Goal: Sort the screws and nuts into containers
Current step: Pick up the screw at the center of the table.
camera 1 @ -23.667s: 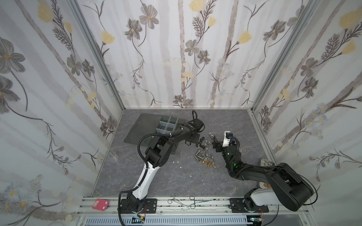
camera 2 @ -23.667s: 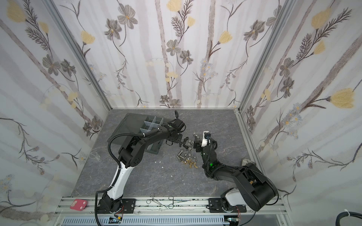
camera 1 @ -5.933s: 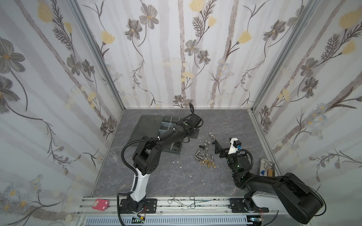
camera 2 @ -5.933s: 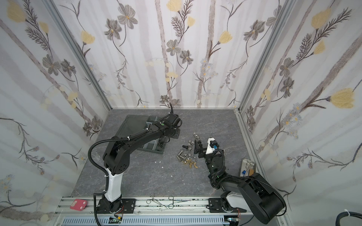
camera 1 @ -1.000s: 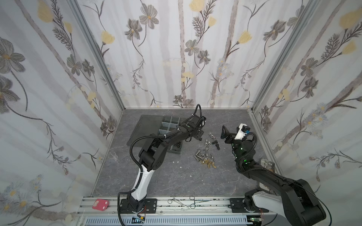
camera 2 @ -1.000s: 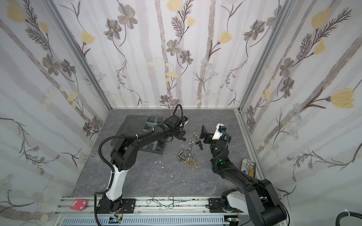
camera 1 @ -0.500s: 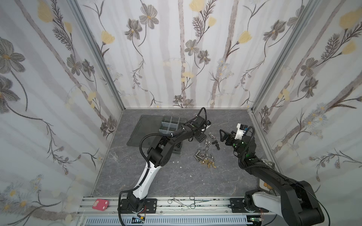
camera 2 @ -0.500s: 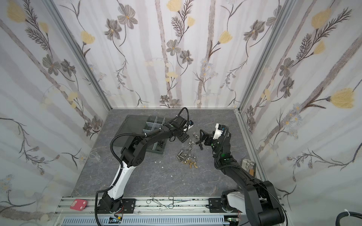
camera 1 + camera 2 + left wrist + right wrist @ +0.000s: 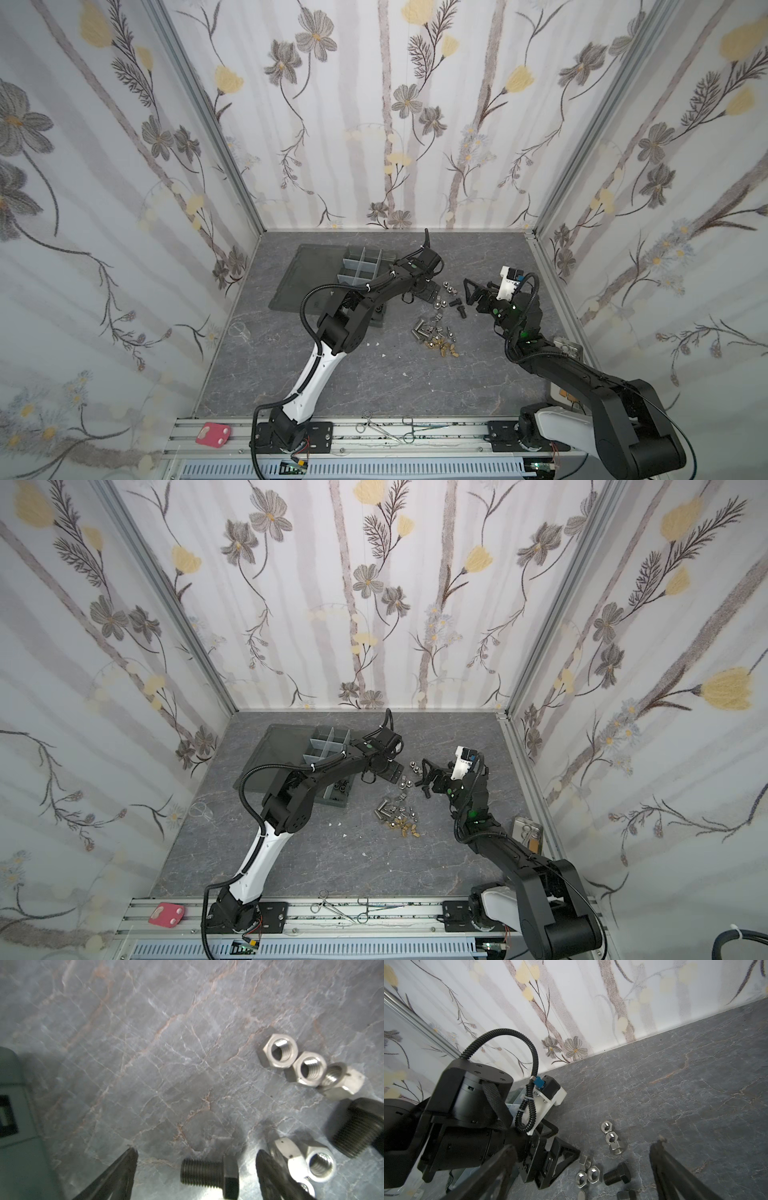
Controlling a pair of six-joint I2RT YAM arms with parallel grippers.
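The left arm [image 9: 365, 299] is stretched low; the left gripper [image 9: 196, 1150] is released, a black bolt [image 9: 209, 1172] lying untouched between the fingertips [image 9: 124, 1167], silver nuts [image 9: 449, 286] at three o'clock.

We see the left arm [image 9: 386, 282] covering part of the dark grey plastic organizer box [image 9: 360, 262]; the small brass-gold pieces [image 9: 441, 347] look too tiny to tell apart.

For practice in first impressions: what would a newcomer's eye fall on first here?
The flowered wallpaper on all three walls dominates. On the grey table, loose screws and nuts lie scattered between the arms, beside the divided organizer box. Up close, a black bolt lies between the open fingers of the left gripper.
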